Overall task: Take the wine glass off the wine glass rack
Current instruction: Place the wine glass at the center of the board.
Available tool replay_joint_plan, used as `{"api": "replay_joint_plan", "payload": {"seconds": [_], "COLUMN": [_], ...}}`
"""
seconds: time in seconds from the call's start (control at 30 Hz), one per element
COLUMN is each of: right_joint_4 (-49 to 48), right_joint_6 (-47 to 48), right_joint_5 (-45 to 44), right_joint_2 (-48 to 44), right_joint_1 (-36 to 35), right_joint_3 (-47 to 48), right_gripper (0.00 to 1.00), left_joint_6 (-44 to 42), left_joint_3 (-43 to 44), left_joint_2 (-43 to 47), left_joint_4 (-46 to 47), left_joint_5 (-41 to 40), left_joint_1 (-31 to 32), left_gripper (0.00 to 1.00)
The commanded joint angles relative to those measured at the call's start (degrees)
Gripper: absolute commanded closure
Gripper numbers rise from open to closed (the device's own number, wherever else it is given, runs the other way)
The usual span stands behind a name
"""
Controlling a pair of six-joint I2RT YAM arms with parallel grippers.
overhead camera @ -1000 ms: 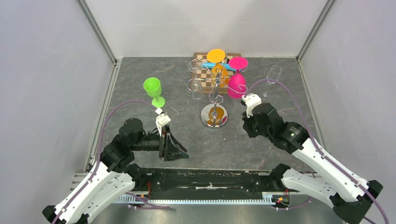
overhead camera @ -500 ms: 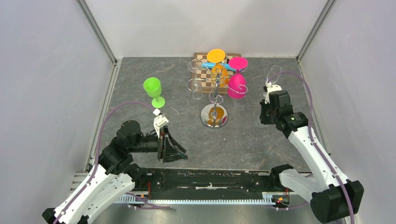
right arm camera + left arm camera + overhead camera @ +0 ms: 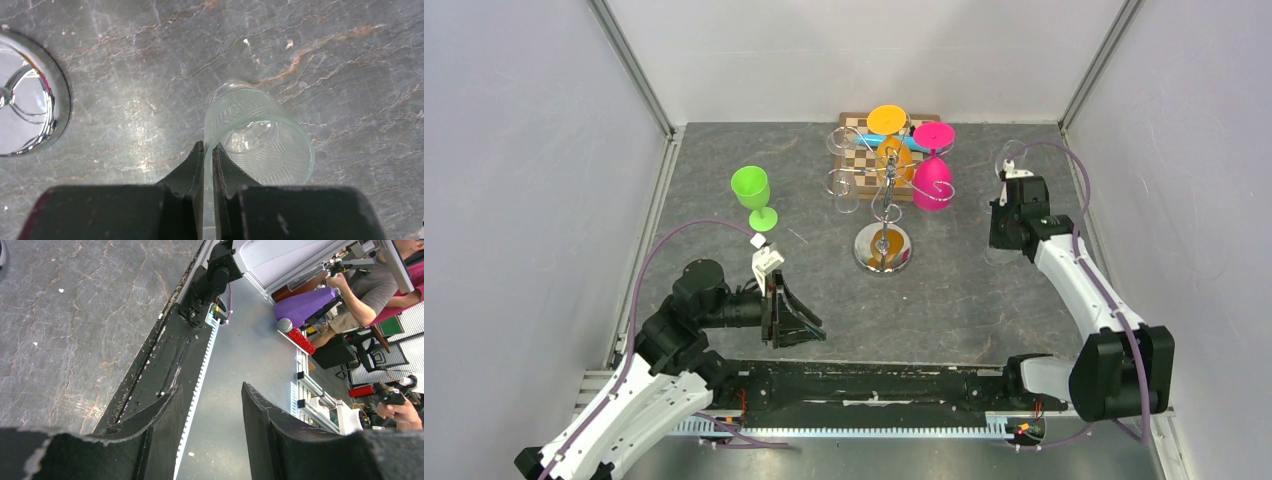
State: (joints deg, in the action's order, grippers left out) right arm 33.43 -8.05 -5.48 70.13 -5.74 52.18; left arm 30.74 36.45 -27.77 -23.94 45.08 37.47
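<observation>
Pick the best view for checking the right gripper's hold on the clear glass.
Right wrist: the clear glass sits close up, its rim pinched by the right gripper. Top external shows only a faint bit of it beyond the wrist. Left wrist misses it.

There is one chrome wine glass rack and one checkerboard. Three coloured wine glasses show: one green wine glass, one orange wine glass and one pink wine glass. There look to be three clear glasses: one hanging clear glass, one standing clear glass and one clear ribbed glass. Two grippers appear, the left gripper and the right gripper.
</observation>
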Motion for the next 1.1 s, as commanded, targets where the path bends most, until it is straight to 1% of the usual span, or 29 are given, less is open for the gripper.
{"api": "replay_joint_plan", "payload": {"seconds": [0.0, 0.17, 0.47, 1.07], "right_joint_4": [-5.4, -5.2, -4.4, -2.6], "right_joint_6": [1.7, 2.3, 2.6, 4.2], "right_joint_5": [-1.9, -2.6, -1.1, 0.1], "right_joint_2": [2.3, 6.8, 13.0, 20.3], "right_joint_1": [1.4, 2.6, 4.0, 4.9], "right_joint_3": [6.2, 9.7, 14.5, 16.3], "right_gripper": [1.0, 1.0, 1.0, 1.0], "left_joint_6": [-1.9, -1.9, -2.1, -2.1], "left_joint_3": [0.0, 0.0, 0.0, 0.1], "left_joint_2": [0.8, 0.8, 0.9, 1.0], "left_joint_4": [1.5, 1.4, 1.3, 1.2], "left_joint_5": [-0.7, -0.8, -0.9, -0.9], "left_joint_1": [0.1, 0.6, 0.8, 1.1], "left_gripper": [0.47, 0.47, 0.47, 0.47]}}
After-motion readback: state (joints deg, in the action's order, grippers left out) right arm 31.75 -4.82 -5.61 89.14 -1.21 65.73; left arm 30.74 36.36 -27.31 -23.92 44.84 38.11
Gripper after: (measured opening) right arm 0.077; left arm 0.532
